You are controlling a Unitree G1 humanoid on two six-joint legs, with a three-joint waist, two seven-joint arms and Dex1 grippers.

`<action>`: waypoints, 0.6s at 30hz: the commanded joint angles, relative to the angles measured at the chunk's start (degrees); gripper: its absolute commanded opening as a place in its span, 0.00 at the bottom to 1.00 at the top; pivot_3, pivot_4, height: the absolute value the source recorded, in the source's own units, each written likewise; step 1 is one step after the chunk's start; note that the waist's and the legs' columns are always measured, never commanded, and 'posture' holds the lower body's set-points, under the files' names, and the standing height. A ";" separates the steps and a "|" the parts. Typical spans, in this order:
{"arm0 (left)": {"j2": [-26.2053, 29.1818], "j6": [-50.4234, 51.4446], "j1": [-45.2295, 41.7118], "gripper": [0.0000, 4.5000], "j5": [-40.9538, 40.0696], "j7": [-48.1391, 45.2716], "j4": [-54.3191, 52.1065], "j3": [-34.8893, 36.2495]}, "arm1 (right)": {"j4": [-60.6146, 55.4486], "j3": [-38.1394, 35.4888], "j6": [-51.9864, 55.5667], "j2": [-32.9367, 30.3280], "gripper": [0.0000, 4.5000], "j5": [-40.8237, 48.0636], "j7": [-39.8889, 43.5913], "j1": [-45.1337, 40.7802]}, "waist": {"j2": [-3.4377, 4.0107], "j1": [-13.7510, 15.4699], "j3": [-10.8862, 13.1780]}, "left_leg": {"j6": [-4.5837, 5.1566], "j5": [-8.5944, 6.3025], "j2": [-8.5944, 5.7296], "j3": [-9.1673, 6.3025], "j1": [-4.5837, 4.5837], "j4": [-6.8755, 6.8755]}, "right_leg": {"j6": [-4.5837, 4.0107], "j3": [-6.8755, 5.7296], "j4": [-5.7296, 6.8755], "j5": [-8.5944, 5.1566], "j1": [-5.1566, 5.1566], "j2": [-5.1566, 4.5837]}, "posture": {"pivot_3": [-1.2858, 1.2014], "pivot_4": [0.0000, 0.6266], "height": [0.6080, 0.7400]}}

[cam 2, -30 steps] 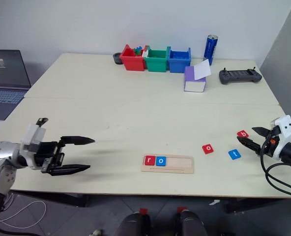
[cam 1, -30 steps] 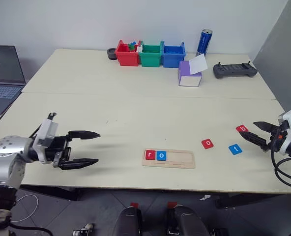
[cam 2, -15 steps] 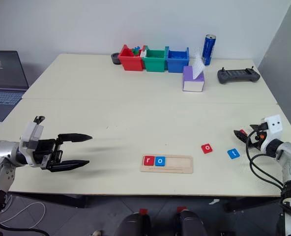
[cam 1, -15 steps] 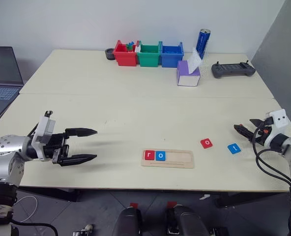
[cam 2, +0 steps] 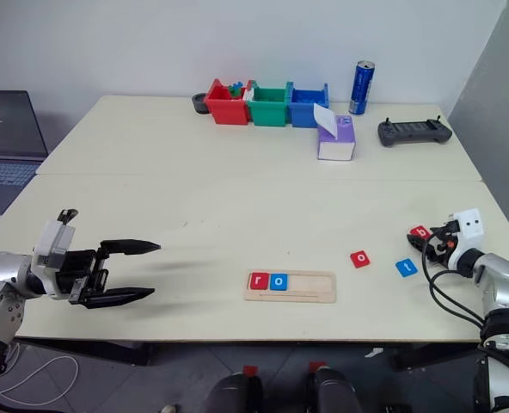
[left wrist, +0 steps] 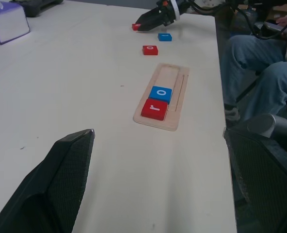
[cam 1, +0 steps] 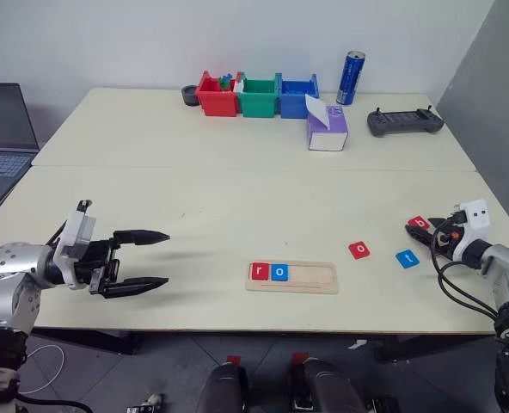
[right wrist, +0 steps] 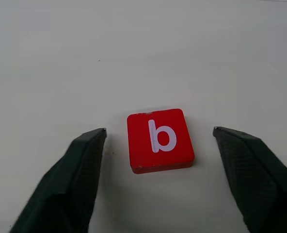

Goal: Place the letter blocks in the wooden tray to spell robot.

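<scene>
My right gripper [right wrist: 158, 133] has its jaws spread either side of the red b block [right wrist: 160, 140], not touching it; my left gripper [cam 1: 156, 258] hovers wide open, empty, above the table [cam 1: 237, 198].

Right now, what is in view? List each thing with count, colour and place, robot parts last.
wooden tray: one, pale wood, near table edge, centre.
r block: one, red, tray's left end.
o block in tray: one, blue, beside the r.
loose o block: one, red, right of tray.
t block: one, blue, further right.
b block: one, red, on the table between the right pincer's fingers, untouched.
bins: three, red, green, blue, far edge.
can: one, blue, right of bins.
box: one, purple and white.
controller: one, dark.
laptop: one, far left.
left pincer: open, empty.
right pincer: open.
</scene>
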 commanded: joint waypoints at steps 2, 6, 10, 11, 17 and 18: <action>1.21 -0.81 -0.34 1.00 -0.61 -0.40 -0.35 1.64 | -3.84 -0.86 -0.24 1.86 0.47 0.15 -3.07 1.14 | 0.00 -0.03 0.00 | 0.00 0.00 0.00 0.00 0.01 0.00 | 0.00 0.00 0.00 0.00 0.00 0.00 | 0.52 0.24 1.00; 1.41 -1.28 -0.91 1.00 -0.12 -0.40 0.55 1.06 | -14.76 -2.69 2.18 3.99 0.32 1.47 -7.40 6.55 | 0.00 0.06 -0.01 | -0.01 0.00 0.01 -0.01 0.00 -0.01 | 0.00 0.00 0.01 0.00 0.00 0.00 | 0.52 0.24 1.00; 2.27 -1.76 -1.82 1.00 -0.32 -0.40 2.01 -0.13 | -39.74 -4.35 11.19 5.72 0.32 4.08 -14.15 14.59 | 0.02 0.08 0.00 | 0.00 0.00 0.01 -0.01 -0.04 -0.02 | 0.00 0.01 0.01 0.00 -0.03 -0.01 | 0.52 0.24 1.00; 2.58 -2.09 -2.04 1.00 -0.45 -0.40 2.55 -0.51 | -46.57 -5.01 13.91 6.55 0.32 4.69 -16.80 16.69 | 0.03 0.07 0.01 | 0.00 0.00 0.01 -0.01 -0.03 -0.02 | 0.00 0.01 0.00 0.00 -0.03 0.00 | 0.52 0.24 1.00; 3.46 -4.08 -3.96 1.00 -0.66 -0.40 5.97 -3.07 | -83.84 -2.85 28.98 18.85 0.32 5.62 -35.25 31.11 | 0.00 0.21 -0.04 | -0.01 -0.01 0.06 -0.09 -0.04 -0.09 | 0.01 -0.04 -0.01 -0.01 -0.06 0.04 | 0.52 0.24 1.00; 3.32 -4.43 -4.58 1.00 -0.53 -0.40 6.59 -3.55 | -87.61 -0.57 30.46 20.24 0.32 4.59 -37.11 33.39 | -0.08 0.25 -0.11 | 0.00 -0.01 0.04 -0.10 -0.06 -0.08 | 0.01 -0.04 -0.02 -0.01 -0.06 0.02 | 0.52 0.24 1.00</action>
